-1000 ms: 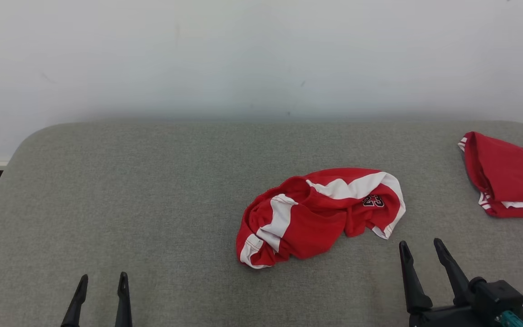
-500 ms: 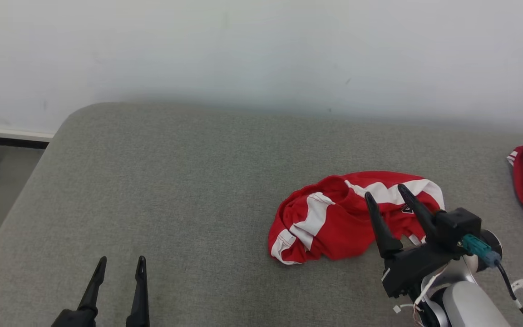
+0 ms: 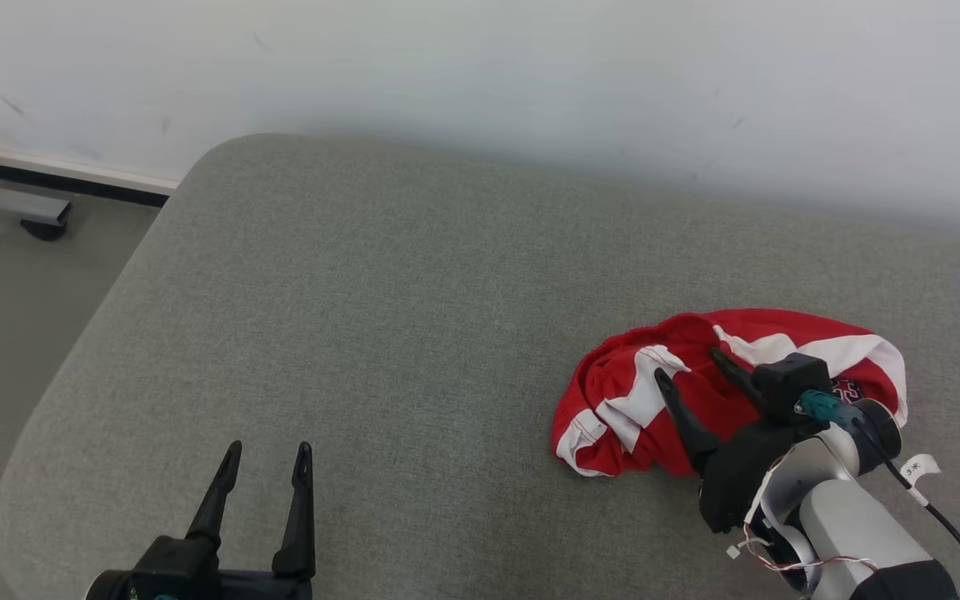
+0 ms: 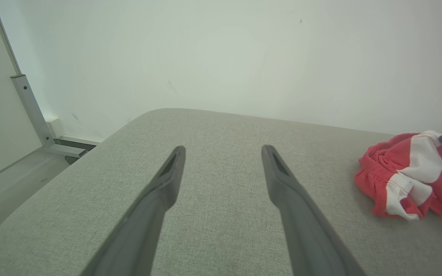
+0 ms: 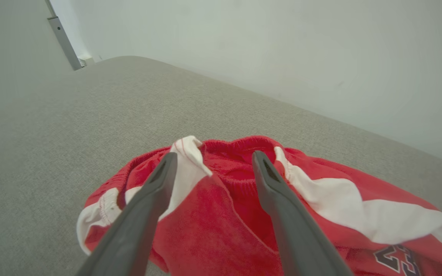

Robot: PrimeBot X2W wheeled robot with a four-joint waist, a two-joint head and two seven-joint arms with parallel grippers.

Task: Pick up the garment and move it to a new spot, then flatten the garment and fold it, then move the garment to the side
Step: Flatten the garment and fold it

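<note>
Grey fabric covered the table (image 3: 413,275), with the red and white garment (image 3: 697,333) lying crumpled at its near right. The right hand (image 3: 687,363) was poised over the garment, fingers spread apart, gripping nothing. The left hand (image 3: 270,447) sat at the near left, fingers likewise apart, well away from the garment.

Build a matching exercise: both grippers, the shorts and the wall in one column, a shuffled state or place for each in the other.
1 left gripper
2 right gripper
3 red and white shorts
4 wall

A crumpled on the grey padded surface
B open, fingers over the red cloth
C white, behind the surface
D open, over bare grey padding

Pairs: 1-D; 2-B; 3-A; 4-C
</note>
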